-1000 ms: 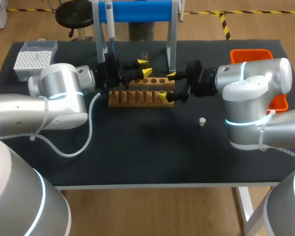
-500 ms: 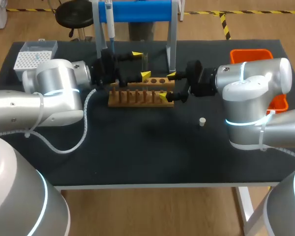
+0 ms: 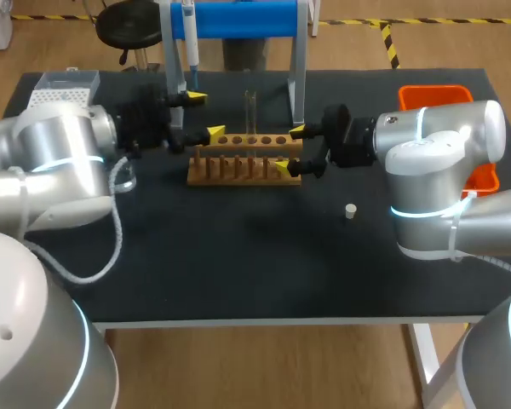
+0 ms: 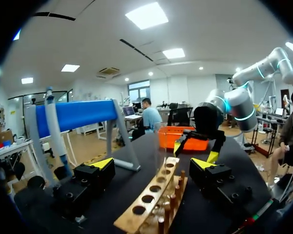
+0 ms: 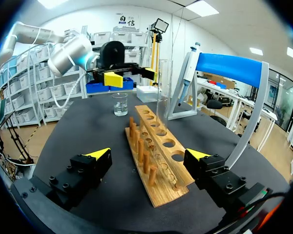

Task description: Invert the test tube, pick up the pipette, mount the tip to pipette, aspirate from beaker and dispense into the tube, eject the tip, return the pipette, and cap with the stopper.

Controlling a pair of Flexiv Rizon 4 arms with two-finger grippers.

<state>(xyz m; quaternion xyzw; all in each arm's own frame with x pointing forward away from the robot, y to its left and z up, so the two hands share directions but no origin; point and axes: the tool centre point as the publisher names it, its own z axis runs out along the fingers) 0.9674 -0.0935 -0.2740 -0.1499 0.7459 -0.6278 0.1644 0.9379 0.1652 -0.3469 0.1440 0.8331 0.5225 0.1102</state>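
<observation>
While gaping wide and holding nothing, the left claw point(image 3: 205, 115) is hovering beside the left end of the rack point(image 3: 238, 169); the right claw point(image 3: 290, 148), equally open, is straddling its right end. The glass tube point(image 3: 250, 109) is standing upright in the rack.

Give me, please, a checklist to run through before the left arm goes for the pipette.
1. Test tube stands upright in the wooden rack: ok.
2. Left gripper is open and empty: ok.
3. Pipette hangs on the blue stand: ok.
4. Right gripper is open astride the rack's end; whether its fingers touch the rack: cannot tell.
5. Tip box is ready for mounting; it is partly hidden behind the left arm: cannot tell.
6. Stopper lies free on the table: ok.
</observation>
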